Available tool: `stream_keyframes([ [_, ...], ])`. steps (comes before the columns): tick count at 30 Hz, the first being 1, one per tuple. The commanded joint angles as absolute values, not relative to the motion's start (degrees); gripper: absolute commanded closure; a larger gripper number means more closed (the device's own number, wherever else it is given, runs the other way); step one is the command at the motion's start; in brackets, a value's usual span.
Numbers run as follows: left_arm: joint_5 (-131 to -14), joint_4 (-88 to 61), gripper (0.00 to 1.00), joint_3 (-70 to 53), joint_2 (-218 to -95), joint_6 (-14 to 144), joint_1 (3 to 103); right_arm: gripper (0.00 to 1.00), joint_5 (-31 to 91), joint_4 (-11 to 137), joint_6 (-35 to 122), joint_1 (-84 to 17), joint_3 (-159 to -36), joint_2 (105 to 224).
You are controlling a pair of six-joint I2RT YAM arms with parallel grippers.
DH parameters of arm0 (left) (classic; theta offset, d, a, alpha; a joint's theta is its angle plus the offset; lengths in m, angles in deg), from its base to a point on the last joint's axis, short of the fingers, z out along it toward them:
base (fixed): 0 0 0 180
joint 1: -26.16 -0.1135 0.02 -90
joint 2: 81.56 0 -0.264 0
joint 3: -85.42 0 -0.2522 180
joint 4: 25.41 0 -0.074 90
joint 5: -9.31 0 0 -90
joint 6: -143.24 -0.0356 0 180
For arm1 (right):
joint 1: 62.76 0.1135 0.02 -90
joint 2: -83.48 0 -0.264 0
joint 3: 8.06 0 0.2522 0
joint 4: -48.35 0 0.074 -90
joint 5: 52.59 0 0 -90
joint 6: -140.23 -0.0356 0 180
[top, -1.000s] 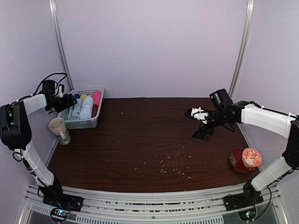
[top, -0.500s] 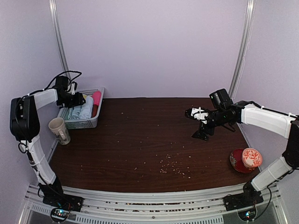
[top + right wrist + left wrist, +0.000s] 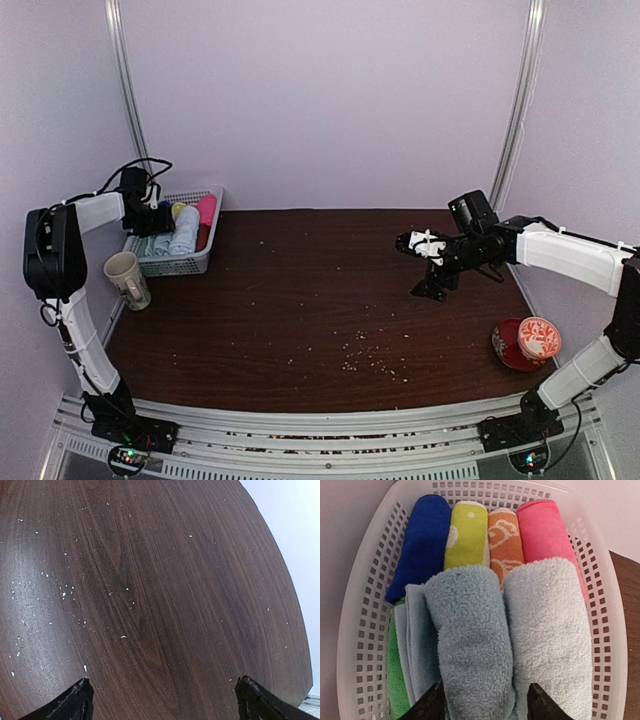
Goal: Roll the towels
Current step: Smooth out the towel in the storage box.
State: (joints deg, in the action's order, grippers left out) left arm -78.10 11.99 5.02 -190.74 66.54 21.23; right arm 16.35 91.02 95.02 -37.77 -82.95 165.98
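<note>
Two pale-blue rolled towels lie side by side in the white basket (image 3: 365, 605), the left towel (image 3: 470, 630) and the right towel (image 3: 545, 630). From above both show as light rolls (image 3: 185, 230) in the basket (image 3: 190, 262) at the table's far-left corner. My left gripper (image 3: 485, 707) reaches down into the basket (image 3: 160, 218); its fingers are closing on both sides of the left towel, the right finger in the crease between the rolls. My right gripper (image 3: 412, 241) hovers open over the bare table at the right (image 3: 162, 700), holding nothing.
Behind the towels lie a dark-blue roll (image 3: 425, 535), a yellow-green roll (image 3: 467, 530), an orange roll (image 3: 505, 535) and a pink roll (image 3: 545, 530); a green cloth (image 3: 397, 680) sits at the left. A mug (image 3: 127, 279) stands before the basket. A red bowl (image 3: 527, 342) sits near right.
My left gripper swung from the basket's left side to over the towels, dropped onto them and narrowed its jaws round the left roll. The right arm has not moved.
</note>
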Motion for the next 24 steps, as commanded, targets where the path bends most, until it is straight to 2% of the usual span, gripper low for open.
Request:
stream_keyframes([
  [1,-81.81,10.92,0.44,3.99,-191.66,65.72,20.77,0.00,15.18,91.62,95.23,-37.80,-82.47,165.31],
  [7,-81.82,11.16,0.46,4.11,-192.22,65.66,20.41,0.00,15.08,91.72,95.23,-37.84,-82.48,165.28],
  [11,-77.78,11.12,0.53,4.49,-193.41,65.68,19.73,0.00,15.14,91.73,95.23,-37.79,-82.47,165.31],
  [15,-71.68,10.78,0.67,4.58,-194.72,66.07,18.45,0.00,15.16,91.73,95.23,-37.80,-82.42,165.35],
  [21,-60.37,8.21,1.00,2.92,-194.56,66.77,16.04,0.00,15.17,91.77,95.14,-37.80,-82.56,165.63],
  [24,-55.07,6.94,1.00,2.17,-194.39,66.18,14.97,0.00,15.04,91.82,95.09,-37.80,-82.56,165.61],
])
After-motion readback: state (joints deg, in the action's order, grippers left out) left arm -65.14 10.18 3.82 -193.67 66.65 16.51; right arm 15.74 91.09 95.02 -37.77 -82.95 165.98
